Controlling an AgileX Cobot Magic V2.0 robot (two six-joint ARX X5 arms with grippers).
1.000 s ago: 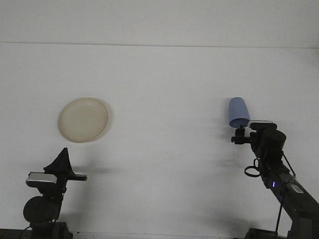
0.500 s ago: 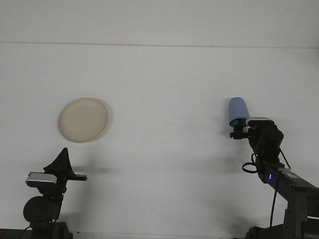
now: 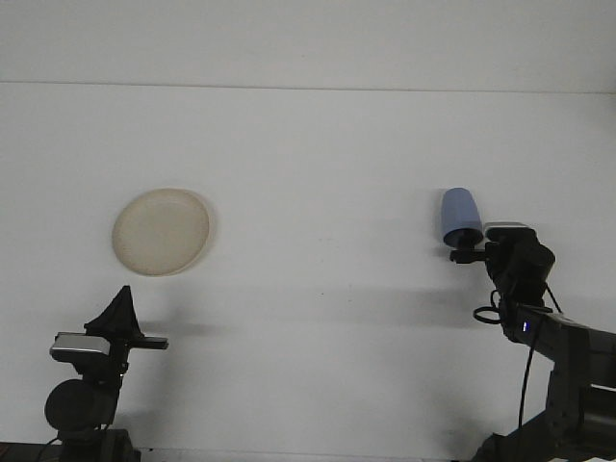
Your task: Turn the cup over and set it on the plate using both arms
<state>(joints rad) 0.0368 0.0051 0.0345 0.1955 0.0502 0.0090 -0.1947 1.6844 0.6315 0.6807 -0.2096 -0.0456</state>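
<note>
White table (image 3: 318,318) fills nearly all of my view, bare and evenly lit, with a pale wall band along the far edge. On it, the cup (image 3: 461,216) is the thing I care about: blue, standing upside down with its rounded closed end up and its mouth down, long axis close to vertical, perhaps leaning a touch. It sits directly beyond my right hand (image 3: 468,252), at its tip, and from here the two look to be touching or very nearly so. The dark fingers reach the cup's lower edge, but I cannot tell from this angle whether they are spread around it, closed on it, or just short of it.

Going outward, the plate (image 3: 161,231) lies well apart from the cup, far off to the left of the right hand and at about the same depth. It is beige, round and empty. My left hand (image 3: 117,318) is the nearer one to it, parked just on the near side of the plate; it points away from me, and I cannot make out its opening either.

As I judge it, the right arm owns the cup and the left owns the plate side. The coming move depends on gripping the cup across its upright axis, so it can be turned mouth up and passed leftward.
</note>
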